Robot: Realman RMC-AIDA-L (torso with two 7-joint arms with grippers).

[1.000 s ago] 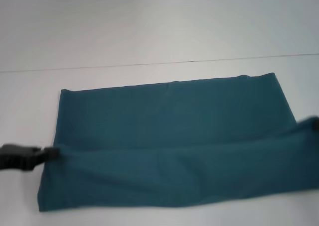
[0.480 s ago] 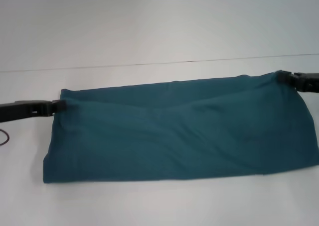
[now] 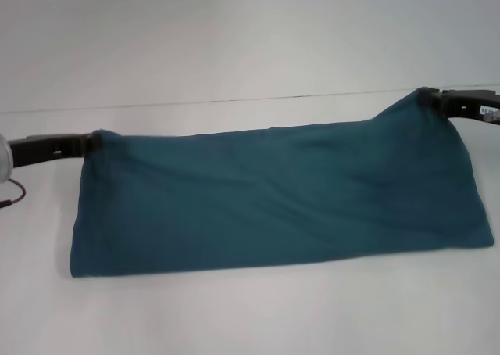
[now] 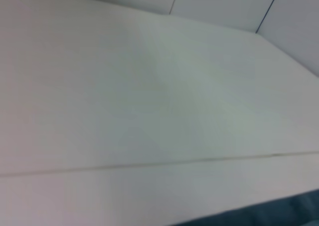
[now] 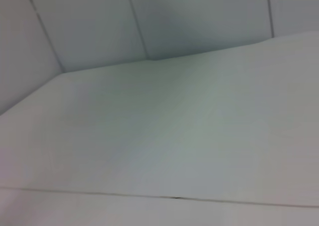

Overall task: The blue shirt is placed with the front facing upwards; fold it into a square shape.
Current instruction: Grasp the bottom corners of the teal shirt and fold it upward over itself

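Head view: the blue shirt (image 3: 273,199) lies folded into a long, wide band across the white table (image 3: 234,42), its near edge resting on the surface and running from the robot's left toward its right. No lettering or label is visible on the exposed cloth (only plain teal fabric with soft creases). The left gripper (image 3: 92,142) meets the band's far left corner, its black fingers pinched together on the fabric there; the arm reaches in from the left edge of the view, low over the table. The right gripper (image 3: 426,97) is clamped likewise on the far right corner, which is pulled up into a small peak, so that the right end of the far edge sits higher than the left end. Between the two held corners the far edge sags slightly, and the cloth slopes down from it to the near edge. A thin dark seam (image 3: 234,101) crosses the table just beyond the shirt. A thin dark cable (image 3: 11,192) loops beside the left arm at the view's edge. Left wrist view: mostly bare table, with the seam line and a narrow strip of the shirt (image 4: 279,213) at one corner. Right wrist view: table surface and pale wall panels (image 5: 199,17) only.
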